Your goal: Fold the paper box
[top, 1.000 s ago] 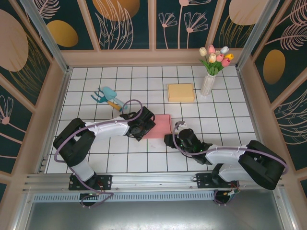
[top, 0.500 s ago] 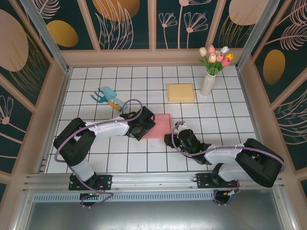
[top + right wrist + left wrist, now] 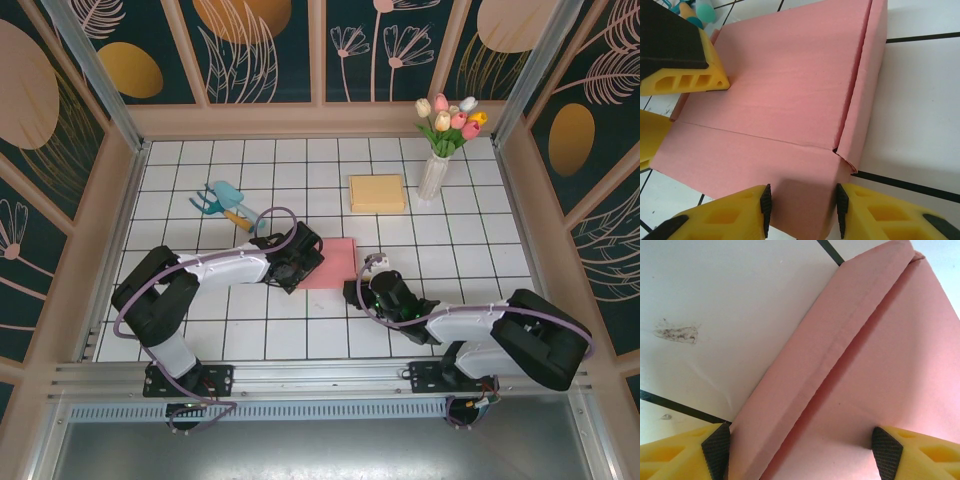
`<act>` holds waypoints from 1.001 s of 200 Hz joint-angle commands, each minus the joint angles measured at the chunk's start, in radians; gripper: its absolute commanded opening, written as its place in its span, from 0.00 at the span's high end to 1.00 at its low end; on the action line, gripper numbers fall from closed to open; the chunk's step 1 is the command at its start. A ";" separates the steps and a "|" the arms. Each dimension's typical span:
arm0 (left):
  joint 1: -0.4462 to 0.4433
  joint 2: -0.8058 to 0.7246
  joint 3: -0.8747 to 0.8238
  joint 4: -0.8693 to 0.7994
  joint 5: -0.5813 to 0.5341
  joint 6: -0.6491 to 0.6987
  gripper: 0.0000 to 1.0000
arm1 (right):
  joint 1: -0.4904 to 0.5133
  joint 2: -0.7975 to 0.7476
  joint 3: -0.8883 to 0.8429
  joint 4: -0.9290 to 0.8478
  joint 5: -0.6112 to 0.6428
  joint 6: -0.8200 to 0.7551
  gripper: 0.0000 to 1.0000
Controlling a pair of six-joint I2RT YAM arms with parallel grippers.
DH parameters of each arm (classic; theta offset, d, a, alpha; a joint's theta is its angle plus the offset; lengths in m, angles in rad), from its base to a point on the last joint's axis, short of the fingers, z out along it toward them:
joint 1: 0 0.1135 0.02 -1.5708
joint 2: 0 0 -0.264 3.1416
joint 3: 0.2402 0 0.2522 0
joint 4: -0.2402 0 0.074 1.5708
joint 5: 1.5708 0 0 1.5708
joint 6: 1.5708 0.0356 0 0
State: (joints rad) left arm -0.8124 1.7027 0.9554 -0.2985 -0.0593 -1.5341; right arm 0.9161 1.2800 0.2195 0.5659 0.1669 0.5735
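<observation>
The paper box point(image 3: 335, 264) lies flat at the middle of the tabletop point(image 3: 470, 250), between my two grippers, its edges nearly square with the tile lines. I cannot fix its long axis, because my left gripper point(image 3: 300, 262) covers its left end. In the right wrist view a narrow side flap stands folded along the box's point(image 3: 785, 90) right edge, running near to far, and a crease crosses the panel from left to right just ahead of my right gripper point(image 3: 801, 210). The right gripper is set narrow, with the near flap between its pads; I cannot tell whether they pinch it. My left gripper point(image 3: 800, 447) is spread wide over the box's point(image 3: 875, 370) folded left edge, one pad at the outer edge and the other on the flat panel.
</observation>
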 commanded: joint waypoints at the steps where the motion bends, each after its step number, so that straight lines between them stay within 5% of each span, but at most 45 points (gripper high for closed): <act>1: 0.016 0.075 -0.043 -0.145 -0.019 0.014 0.24 | 0.006 0.032 -0.001 0.015 0.019 -0.021 0.59; 103: 0.017 0.077 -0.045 -0.144 -0.020 0.014 0.24 | 0.034 0.068 0.010 0.005 0.092 -0.037 0.60; 200: 0.016 0.078 -0.052 -0.140 -0.020 0.017 0.24 | 0.058 0.168 -0.039 0.168 0.185 -0.110 0.61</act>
State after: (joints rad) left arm -0.8074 1.7031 0.9554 -0.2909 -0.0605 -1.5299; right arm 0.9611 1.4059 0.2108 0.7086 0.2966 0.5056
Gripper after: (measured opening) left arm 0.764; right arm 0.393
